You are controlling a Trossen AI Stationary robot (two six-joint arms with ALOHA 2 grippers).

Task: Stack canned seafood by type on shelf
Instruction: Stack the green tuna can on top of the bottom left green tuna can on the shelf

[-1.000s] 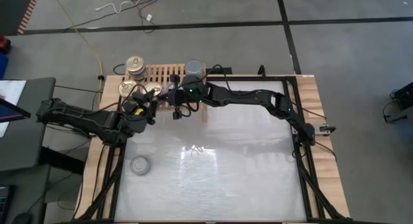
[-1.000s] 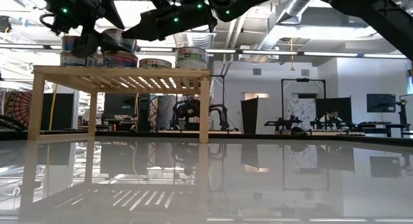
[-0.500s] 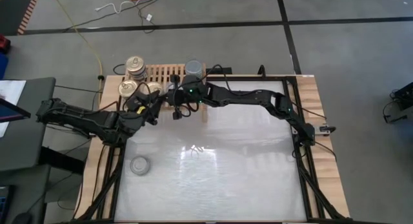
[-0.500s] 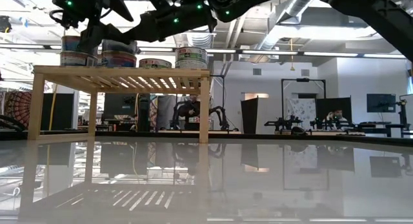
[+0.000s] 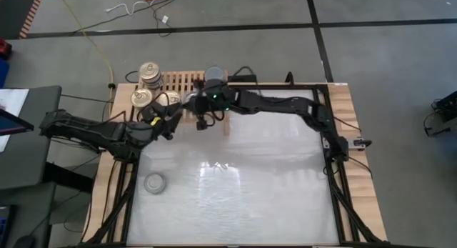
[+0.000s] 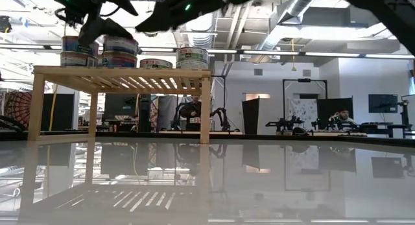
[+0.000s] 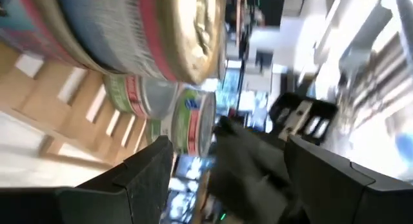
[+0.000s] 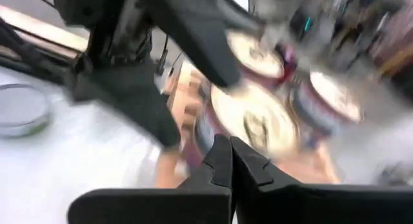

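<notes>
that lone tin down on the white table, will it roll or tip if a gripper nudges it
The lone tin lies flat, silver top up, short and wide, so it probably slides rather than tips. The glossy table suggests it may skid easily. It looks like rigid metal, so it likely would not deform.

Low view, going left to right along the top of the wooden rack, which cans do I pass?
On the light-wood slatted shelf: a two-high stack of blue-labelled tins → a two-high stack of red-and-blue-labelled tins → a single low green-and-red-labelled tin → a two-high stack of green-and-white-labelled tins at the right end.
</notes>
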